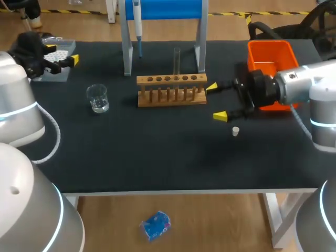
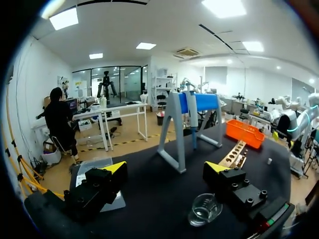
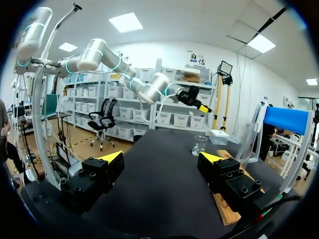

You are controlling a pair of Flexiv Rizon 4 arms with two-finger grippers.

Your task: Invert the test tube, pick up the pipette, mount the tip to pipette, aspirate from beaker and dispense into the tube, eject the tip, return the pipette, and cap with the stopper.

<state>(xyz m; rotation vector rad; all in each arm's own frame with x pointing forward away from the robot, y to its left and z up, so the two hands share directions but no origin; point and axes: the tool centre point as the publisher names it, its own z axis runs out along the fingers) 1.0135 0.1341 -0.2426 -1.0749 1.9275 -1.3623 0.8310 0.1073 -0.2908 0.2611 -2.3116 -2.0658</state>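
Pincers on both arms stand wide and empty: the right pincer (image 1: 216, 101) just beside the right end of the wooden rack (image 1: 171, 100), the left pincer (image 1: 63, 53) well off to the rack's left, by the tip box (image 1: 60, 73). The test tube (image 1: 177, 60) stands upright in the rack, so the inverting looks done. The pipette (image 1: 137, 23) hangs on the blue stand (image 1: 163, 10) behind the rack. The beaker (image 1: 98, 98) sits left of the rack, and the stopper (image 1: 235, 131) lies on the tabletop (image 1: 157, 152) to the rack's front right. Everything from picking up the pipette through capping seems left to do.
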